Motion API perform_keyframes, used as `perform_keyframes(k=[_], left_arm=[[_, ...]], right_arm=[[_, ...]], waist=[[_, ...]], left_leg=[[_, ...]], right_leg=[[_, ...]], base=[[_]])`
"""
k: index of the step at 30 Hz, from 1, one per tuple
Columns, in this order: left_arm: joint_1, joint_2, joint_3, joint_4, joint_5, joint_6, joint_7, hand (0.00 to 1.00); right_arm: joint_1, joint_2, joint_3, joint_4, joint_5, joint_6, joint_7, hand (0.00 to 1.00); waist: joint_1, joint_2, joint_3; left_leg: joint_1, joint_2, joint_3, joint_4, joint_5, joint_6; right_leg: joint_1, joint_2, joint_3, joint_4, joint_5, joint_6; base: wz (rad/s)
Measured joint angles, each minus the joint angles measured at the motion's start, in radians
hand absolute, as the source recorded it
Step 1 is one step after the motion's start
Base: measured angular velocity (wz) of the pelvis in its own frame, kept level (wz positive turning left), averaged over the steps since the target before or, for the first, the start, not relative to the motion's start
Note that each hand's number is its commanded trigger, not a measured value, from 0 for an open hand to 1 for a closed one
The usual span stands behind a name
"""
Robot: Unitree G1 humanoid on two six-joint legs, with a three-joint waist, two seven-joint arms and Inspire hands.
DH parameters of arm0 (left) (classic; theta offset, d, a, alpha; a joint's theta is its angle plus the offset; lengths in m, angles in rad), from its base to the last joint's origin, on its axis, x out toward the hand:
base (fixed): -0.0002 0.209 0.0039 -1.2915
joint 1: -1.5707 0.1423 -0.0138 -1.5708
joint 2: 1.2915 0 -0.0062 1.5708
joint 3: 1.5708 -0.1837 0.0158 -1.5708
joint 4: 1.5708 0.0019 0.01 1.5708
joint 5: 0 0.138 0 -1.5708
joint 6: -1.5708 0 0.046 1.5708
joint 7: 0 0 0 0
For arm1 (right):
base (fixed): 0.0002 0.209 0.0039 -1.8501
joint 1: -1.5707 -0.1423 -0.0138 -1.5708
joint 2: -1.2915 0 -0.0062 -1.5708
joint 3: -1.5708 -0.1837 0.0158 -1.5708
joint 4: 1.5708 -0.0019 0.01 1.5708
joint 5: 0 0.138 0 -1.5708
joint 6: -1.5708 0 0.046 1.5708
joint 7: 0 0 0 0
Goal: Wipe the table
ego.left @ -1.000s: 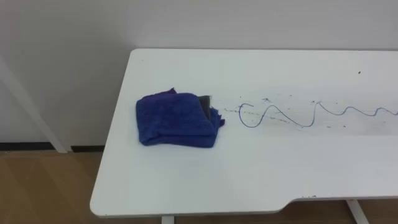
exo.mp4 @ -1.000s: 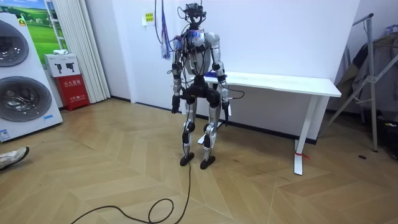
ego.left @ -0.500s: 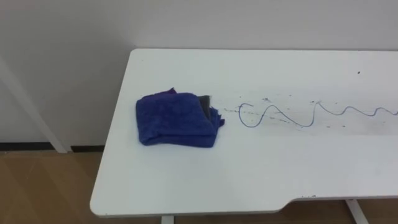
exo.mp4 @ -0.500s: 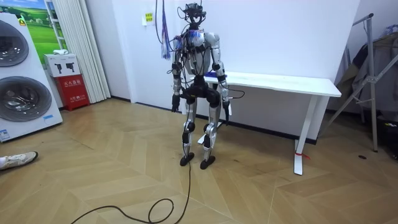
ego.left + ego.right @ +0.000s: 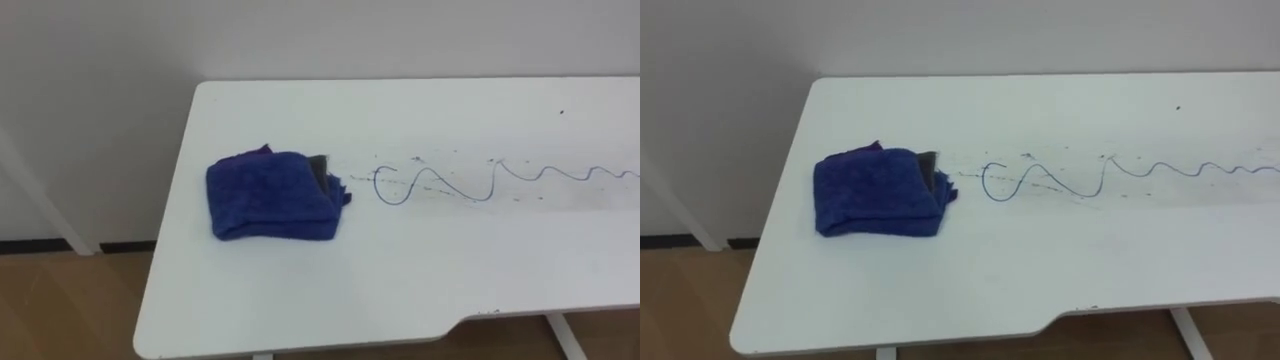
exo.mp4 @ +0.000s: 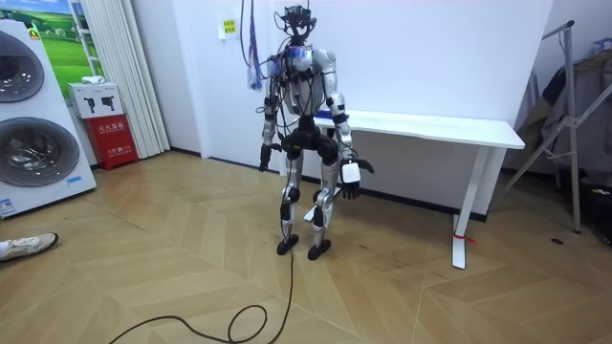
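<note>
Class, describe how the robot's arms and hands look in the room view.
Slim arms, silvery-grey at the shoulders and upper parts, darker lower down. The right hand is dark with a small white tag on its back; the left hand is dark too.

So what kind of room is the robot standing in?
Probably a practice room set up like a home laundry corner: white front-loading washing machines stand by the wall, a long white table holds a folded blue cloth, and the floor is wooden parquet.
</note>
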Motion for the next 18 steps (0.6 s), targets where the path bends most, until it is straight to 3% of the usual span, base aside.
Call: perform_keyframes(k=[5,8,10,11,16,18], left_arm=[[0.003,0.047,0.065,-0.02,-0.003,-0.004,0.001,0.0],[-0.007,0.057,0.07,-0.052,-0.003,-0.015,0.005,0.0],[-0.014,0.061,0.064,-0.078,-0.004,-0.026,0.012,0.0],[-0.014,0.063,0.062,-0.08,-0.004,-0.041,0.022,0.0],[-0.014,0.067,-0.019,-0.109,-0.013,-0.072,0.03,0.0],[-0.016,0.066,-0.053,-0.107,-0.014,-0.078,0.029,0.0]], right_arm=[[-0.001,-0.089,-0.17,-0.013,0.107,0.002,-0.097,0.0],[-0.031,-0.145,-0.201,-0.088,0.09,-0.004,-0.174,0.0],[-0.067,-0.168,-0.196,-0.157,0.079,-0.008,-0.233,0.0],[-0.092,-0.173,-0.197,-0.231,0.041,-0.009,-0.264,0.0],[-0.126,-0.175,-0.114,-0.691,-0.145,-0.034,-0.381,0.0],[-0.148,-0.175,-0.067,-0.844,-0.221,-0.055,-0.409,0.0]], waist=[[-0.028,-0.048,-0.002],[-0.032,-0.064,-0.0005],[-0.032,-0.074,-0.0041],[-0.032,-0.078,-0.0023],[-0.026,-0.06,-0.011],[-0.025,-0.054,-0.0106]], left_leg=[[-0.004,0.0,0.004,0.0,0.0,0.0],[-0.007,0.0,0.018,-0.001,0.0,0.0],[-0.018,-0.001,0.019,-0.001,0.0,0.001],[-0.021,-0.001,0.025,-0.001,0.002,0.004],[-0.05,0.0,0.033,0.009,0.003,0.005],[-0.054,0.002,0.032,0.01,0.003,0.005]], right_leg=[[-0.011,0.003,0.013,0.005,0.0,0.0],[-0.017,0.003,0.022,0.003,0.006,0.002],[-0.029,0.003,0.026,0.003,0.01,0.003],[-0.034,0.004,0.029,0.003,0.015,0.004],[-0.061,0.008,0.036,0.004,0.029,0.006],[-0.066,0.014,0.034,0.0,0.033,0.004]], base=[[-0.08],[-0.11],[-0.09],[-0.09],[-0.08],[0.0]])
